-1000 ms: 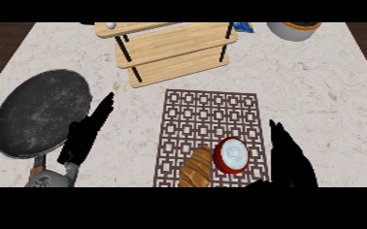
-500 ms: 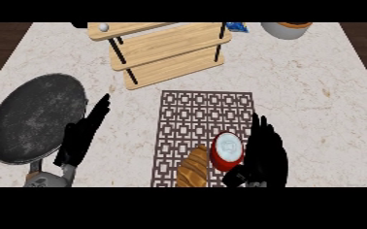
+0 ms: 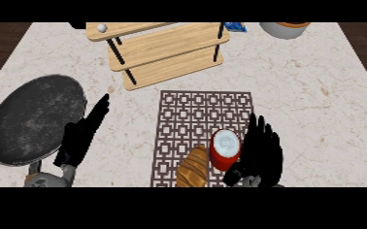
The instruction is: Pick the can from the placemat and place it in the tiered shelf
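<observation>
A red can (image 3: 224, 150) with a pale lid stands on the brown patterned placemat (image 3: 203, 116), near its lower right corner. My right hand (image 3: 260, 150) is right beside the can on its right, fingers relaxed and pointing up, touching or almost touching it. The wooden tiered shelf (image 3: 166, 51) stands at the back, left of centre. My left hand (image 3: 82, 135) rests open at the lower left, between the pan and the placemat, fingers up.
A croissant (image 3: 192, 167) lies on the placemat just left of the can. A large dark round pan (image 3: 36, 117) fills the left side. A grey bowl (image 3: 285, 29) and a blue packet (image 3: 235, 27) sit at the back right.
My right hand has moved left, from the placemat's right edge to right against the can. The left hand has stayed put, but the can has shifted slightly.
</observation>
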